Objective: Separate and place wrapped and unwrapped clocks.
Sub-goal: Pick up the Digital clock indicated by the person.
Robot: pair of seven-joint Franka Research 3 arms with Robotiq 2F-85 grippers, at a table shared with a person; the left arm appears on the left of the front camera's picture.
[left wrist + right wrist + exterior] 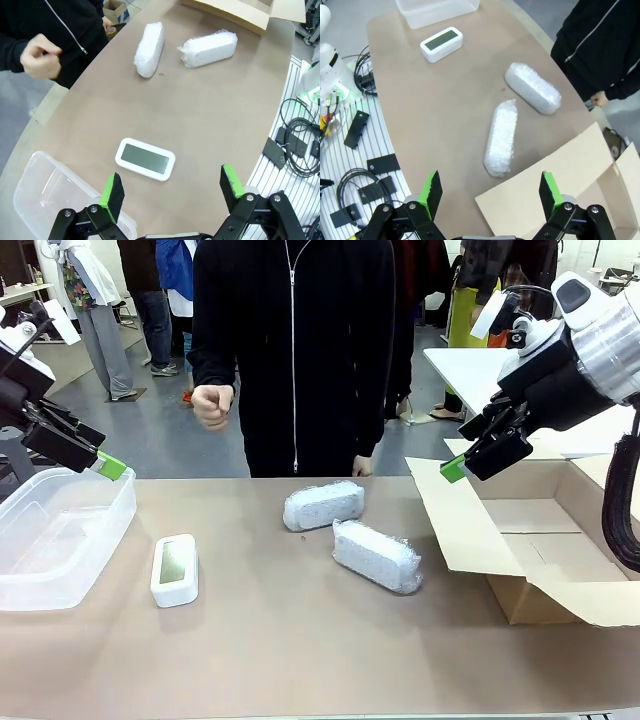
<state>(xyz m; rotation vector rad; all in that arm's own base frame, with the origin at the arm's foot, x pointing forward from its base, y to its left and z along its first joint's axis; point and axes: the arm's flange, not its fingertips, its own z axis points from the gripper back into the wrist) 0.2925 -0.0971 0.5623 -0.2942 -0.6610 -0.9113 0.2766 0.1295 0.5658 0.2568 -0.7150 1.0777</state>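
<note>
— On the brown table [300, 660], near the middle, what lies there?
— Two wrapped bundles. I take 12 o'clock as the direction to the person. The far bundle [323, 505] lies with its length from 8 to 2 o'clock. The near bundle [376, 556] is at 5 o'clock of it, just beside it but not touching, and its length goes from 10 to 4 o'clock.
— And the unwrapped one?
— The white clock [175, 570] lies flat, screen up, at 9 o'clock of the near bundle, well apart from both bundles. Its long side goes from 12 to 6 o'clock.
— What stands at the sides?
— A clear plastic bin [60, 585] at 10 o'clock of the clock, near it. An open cardboard box [530, 520] at 3 o'clock of the bundles, with one flap lying toward them.
— How are the claws?
— The left gripper [171, 186] hangs in the air above the bin, its green pads spread wide, and it grips no thing. The right gripper [490, 189] hangs above the flap of the box, its pads also spread wide and free.
— And the person?
— The person stands at 12 o'clock in a black zipped jacket, with one hand [212, 405] closed in a fist, in the air beyond the far edge
</note>
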